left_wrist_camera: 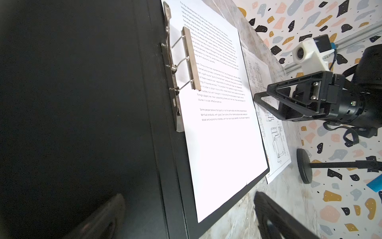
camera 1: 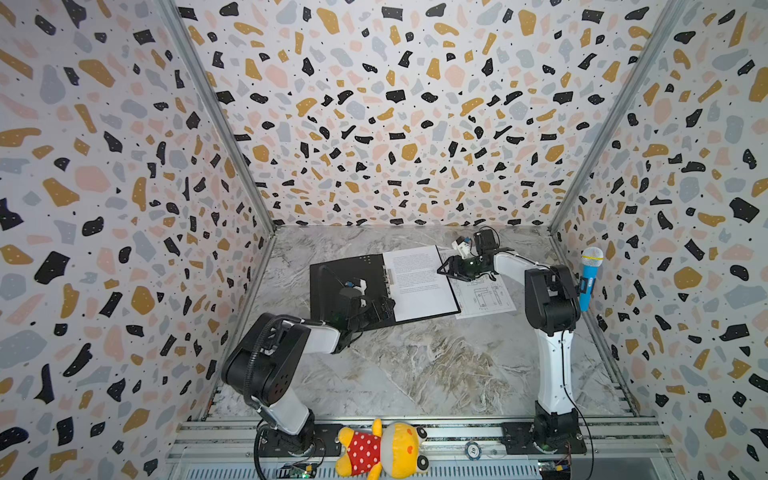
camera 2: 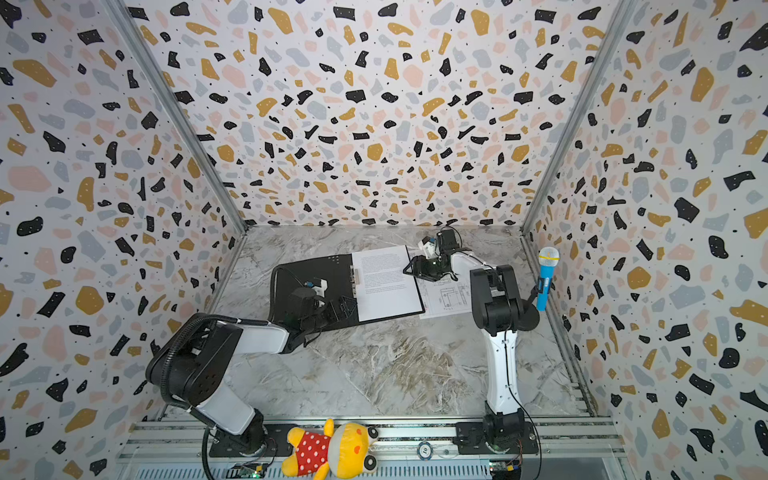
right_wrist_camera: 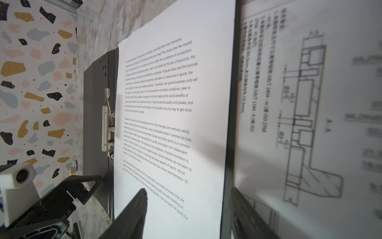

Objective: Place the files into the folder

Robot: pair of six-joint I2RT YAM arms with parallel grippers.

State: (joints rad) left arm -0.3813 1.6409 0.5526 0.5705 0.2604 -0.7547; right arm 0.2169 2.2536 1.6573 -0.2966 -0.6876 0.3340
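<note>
Beside the folder, your right fingers stand parted, left fingers wide, both empty; pinch the drawing sheet's edge

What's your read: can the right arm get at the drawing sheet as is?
Probably yes. The right gripper hangs open and empty at the edge of the drawing sheet, which lies flat on the table. One catch: that edge seems tucked under the folder.

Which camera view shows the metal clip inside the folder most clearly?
The left wrist view: the metal clip is close and sharp, with its bar and wire arms over the text sheet's edge. The right wrist view shows the clip smaller. In both top views it is only a tiny pale strip.
</note>
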